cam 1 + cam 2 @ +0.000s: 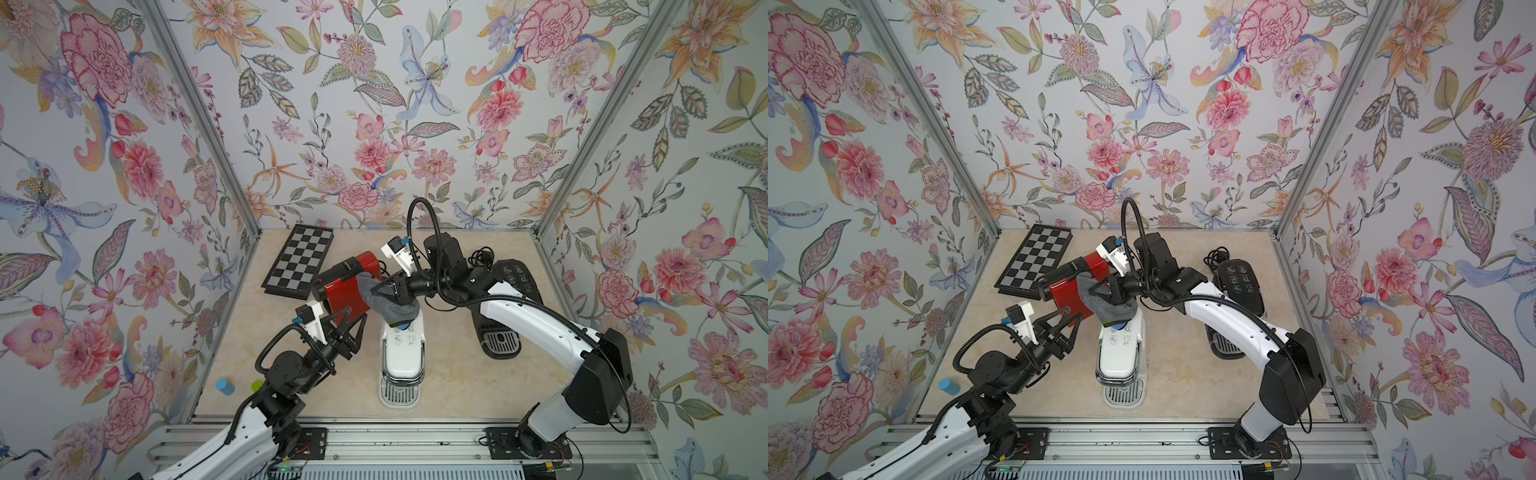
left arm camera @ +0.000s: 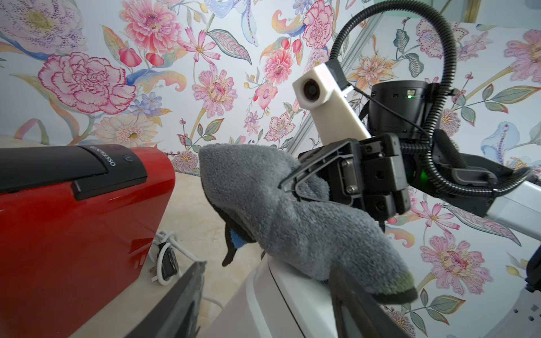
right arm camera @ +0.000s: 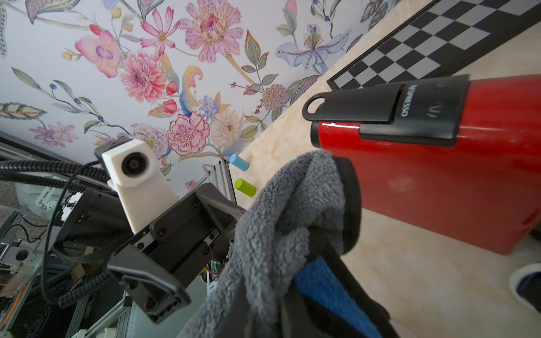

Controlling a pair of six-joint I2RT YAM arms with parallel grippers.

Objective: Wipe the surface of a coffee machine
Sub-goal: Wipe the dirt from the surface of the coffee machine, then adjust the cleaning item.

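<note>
Over the white coffee machine [image 1: 402, 357], my right fingers [image 1: 384, 291] pinch the grey cloth [image 1: 395, 309] to wipe; left fingers [image 1: 362, 324] gape empty, held clear.

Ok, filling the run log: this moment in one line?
right gripper: shut on cloth | cloth: on white coffee machine | left gripper: open, empty

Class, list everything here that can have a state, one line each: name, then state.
white coffee machine, upright
red coffee machine, upright, lever down
black coffee machine, upright
left tool, open, empty
right tool, shut on the grey cloth
grey cloth, gripped, draped on the white coffee machine's top
chessboard, folded shut, flat
blue cylinder, standing upright
green cylinder, standing upright
</note>
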